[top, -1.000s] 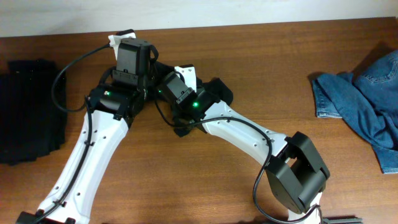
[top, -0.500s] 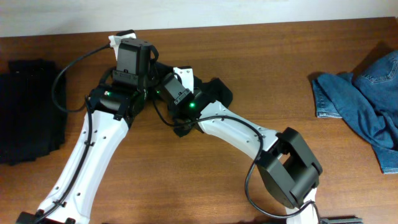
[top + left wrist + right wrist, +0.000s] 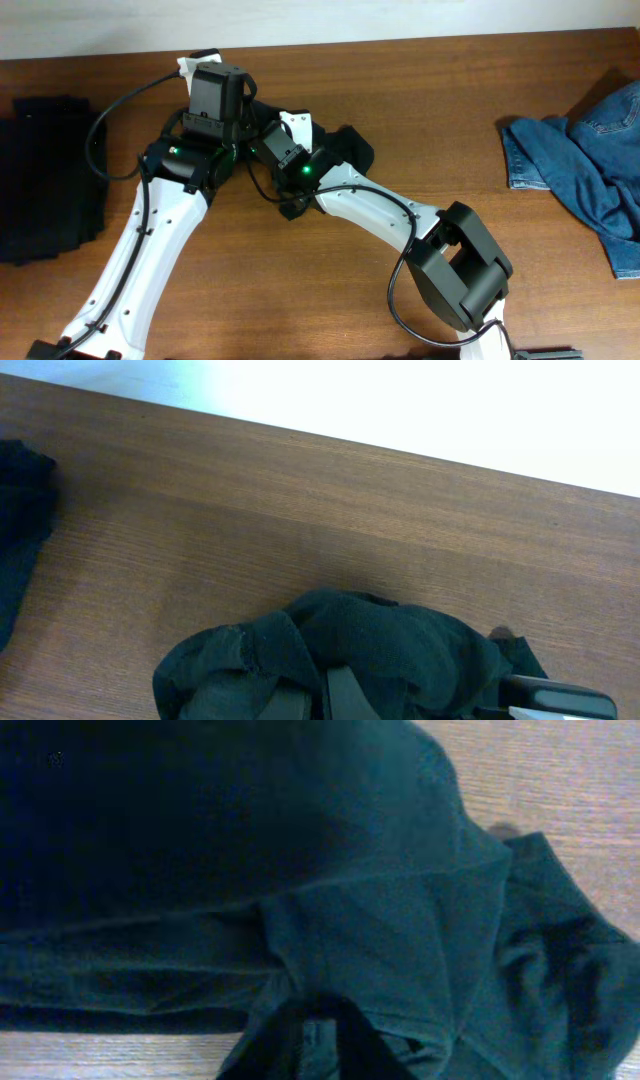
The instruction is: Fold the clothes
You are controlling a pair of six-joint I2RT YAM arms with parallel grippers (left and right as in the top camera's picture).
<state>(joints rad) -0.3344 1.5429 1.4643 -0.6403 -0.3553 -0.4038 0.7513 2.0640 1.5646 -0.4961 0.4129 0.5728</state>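
Overhead: arms (image 3: 150, 230) hide black garment (image 3: 355, 150); jeans (image 3: 585, 160) right (black stack (image 3: 45, 180) left).

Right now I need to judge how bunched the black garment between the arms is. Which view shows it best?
Left wrist: the garment shows as a crumpled heap outlined against the table, only its near edge cut off. Right wrist is so close that cloth nearly fills the frame. Overhead, the arms hide most of it.
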